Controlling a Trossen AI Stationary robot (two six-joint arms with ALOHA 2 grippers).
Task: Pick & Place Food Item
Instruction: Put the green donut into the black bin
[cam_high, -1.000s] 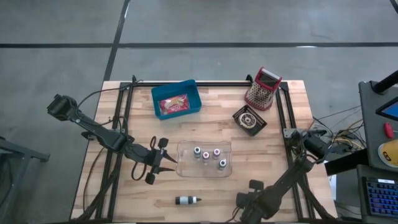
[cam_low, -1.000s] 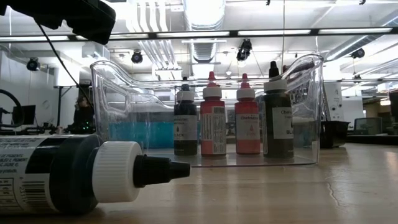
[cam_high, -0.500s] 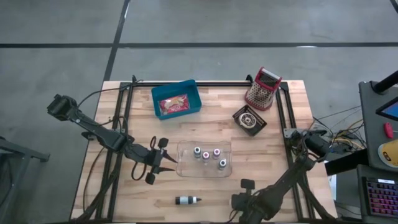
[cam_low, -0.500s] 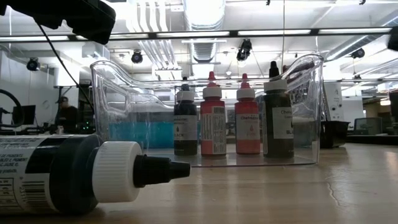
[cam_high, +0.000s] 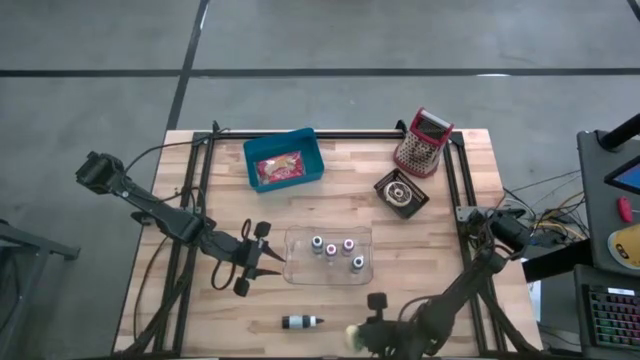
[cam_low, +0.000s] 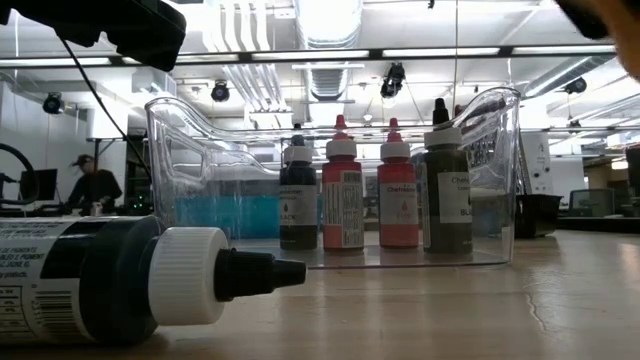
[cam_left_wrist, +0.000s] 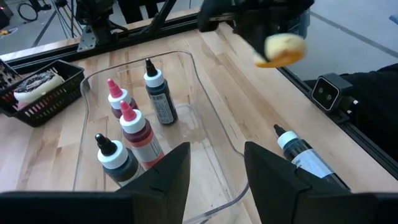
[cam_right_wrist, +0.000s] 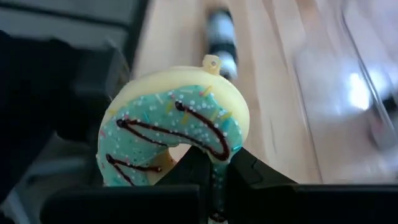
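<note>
A toy donut (cam_right_wrist: 174, 134), yellow with teal icing and dark stripes, hangs in my right gripper (cam_high: 357, 335), which is shut on it above the table's near edge, just right of a loose dark bottle (cam_high: 300, 322). The left wrist view also shows the donut (cam_left_wrist: 281, 50) in the air. My left gripper (cam_left_wrist: 214, 186) stands open and empty at the left side of a clear tray (cam_high: 296, 268). A blue bin (cam_high: 310, 150) at the far left holds a pink packet (cam_high: 279, 167). My right gripper pinches the donut's ring at the part nearest the wrist (cam_right_wrist: 208, 155) between its two fingers (cam_right_wrist: 245, 171). The donut stands on edge above the fingertips, icing toward the camera, lifted clear of the table.
Several dropper bottles (cam_high: 337, 250) stand upright in the clear tray. The loose bottle lies on its side near the front edge. A red grater (cam_high: 422, 142) and a black basket with a donut in it sit at the far right. People sit in the room behind (cam_low: 92, 185).
My right gripper has moved toward the table's left along the near edge, risen a little and rolled its wrist. The donut in it has come into sight in the high view and at the top right of the low view.
</note>
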